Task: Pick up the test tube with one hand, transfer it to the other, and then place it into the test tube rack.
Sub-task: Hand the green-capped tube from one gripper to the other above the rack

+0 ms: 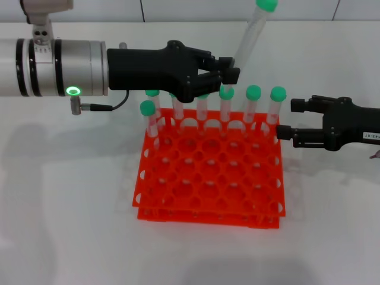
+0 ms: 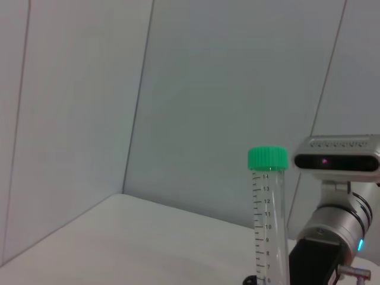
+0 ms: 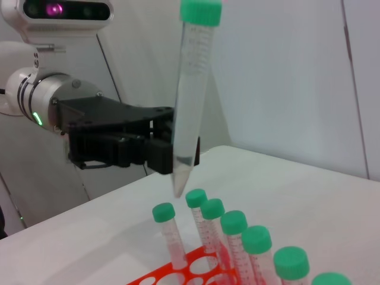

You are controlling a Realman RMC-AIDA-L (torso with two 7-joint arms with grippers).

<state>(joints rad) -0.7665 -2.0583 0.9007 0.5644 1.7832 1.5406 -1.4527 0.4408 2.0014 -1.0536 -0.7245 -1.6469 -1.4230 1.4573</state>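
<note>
My left gripper [image 1: 230, 69] is above the back row of the orange-red test tube rack [image 1: 211, 196] and is shut on the lower end of the test tube [image 1: 250, 34]. The tube leans up and to the right, its green cap at the top edge of the head view. In the right wrist view the same test tube [image 3: 193, 89] rises from the left gripper [image 3: 177, 155], its pointed tip hanging above the capped tubes. The left wrist view shows the test tube's [image 2: 268, 214] cap and scale marks. My right gripper [image 1: 286, 119] is open at the rack's right side, holding nothing.
Several green-capped tubes [image 1: 253, 104] stand in the rack's back row, and one more [image 1: 148, 119] stands at the left edge a row nearer. They show again in the right wrist view [image 3: 234, 237]. A white table [image 1: 65, 208] lies around the rack.
</note>
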